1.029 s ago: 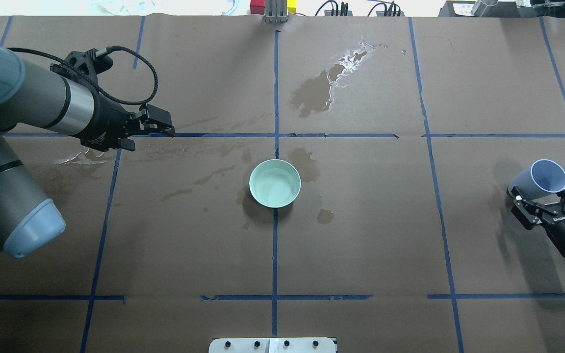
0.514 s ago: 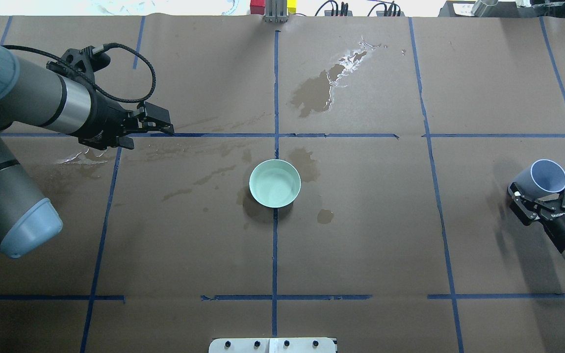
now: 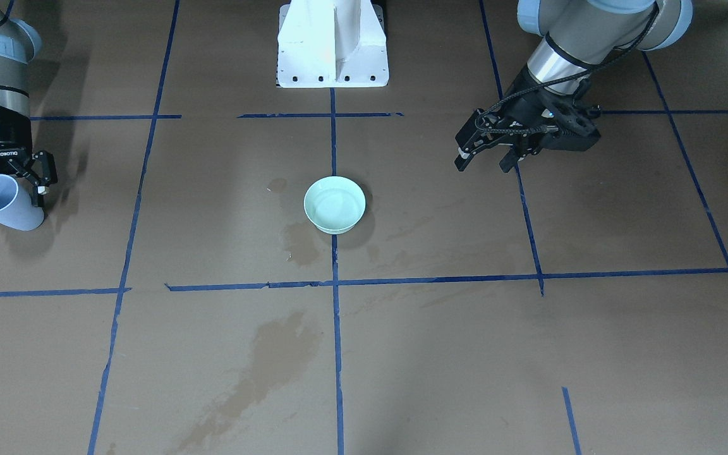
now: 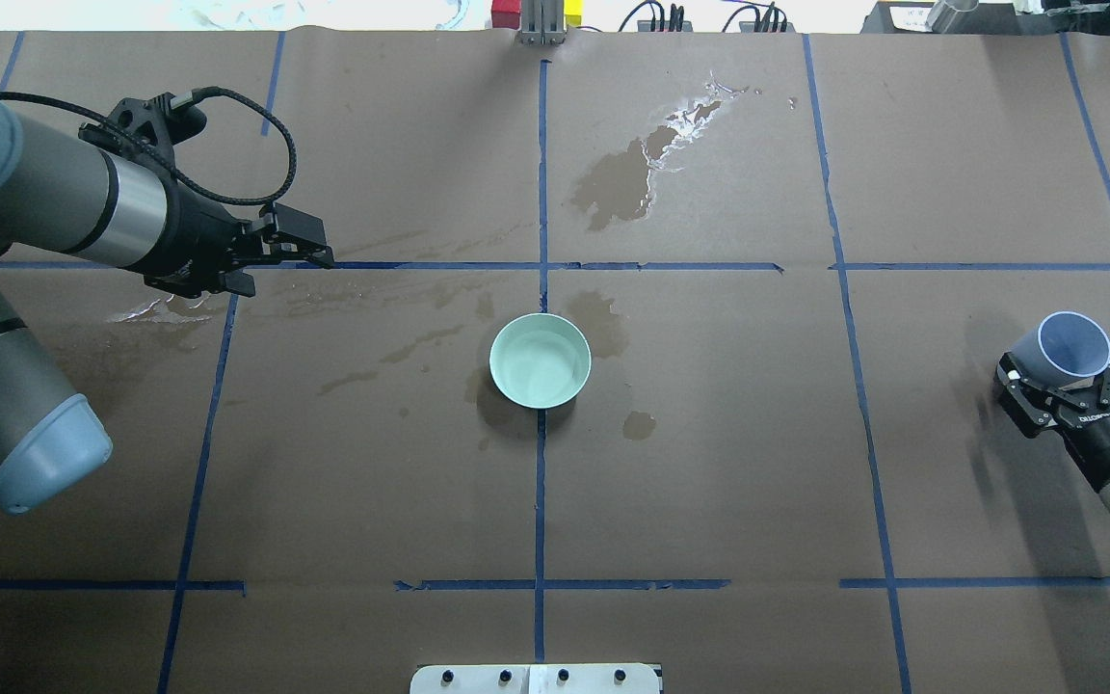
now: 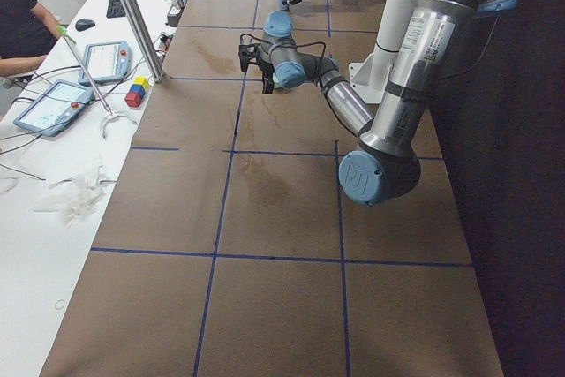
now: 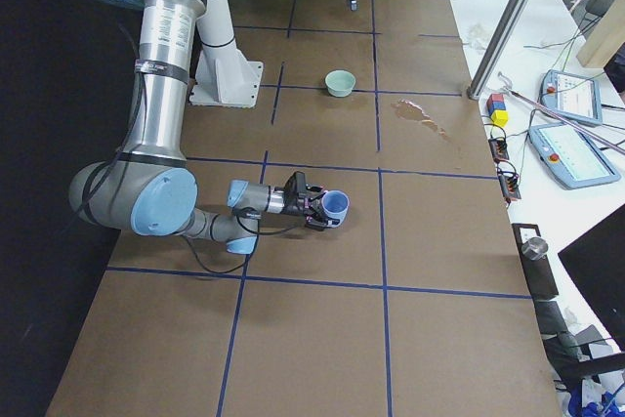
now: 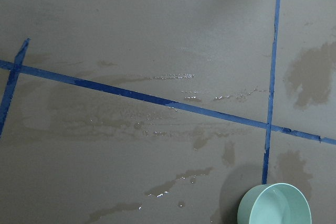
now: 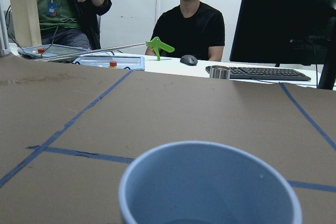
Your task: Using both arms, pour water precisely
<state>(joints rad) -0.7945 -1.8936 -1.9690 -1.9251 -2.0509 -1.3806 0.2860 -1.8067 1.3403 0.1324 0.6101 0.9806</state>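
Right arm's black fingers (image 4: 1016,381) closing around pale blue cup (image 4: 1070,349), upright, overhead right edge, left arm's fingers (image 3: 463,158) parted, empty, upper left, mint-green round bowl (image 4: 540,360) centre of brown paper-covered table (image 4: 709,501), water (image 4: 685,123) glinting in spill upper centre.

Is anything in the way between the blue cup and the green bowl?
No, nothing visible. The right gripper is closing on the cup, and only flat paper with tape lines and a small wet stain lies between it and the bowl.
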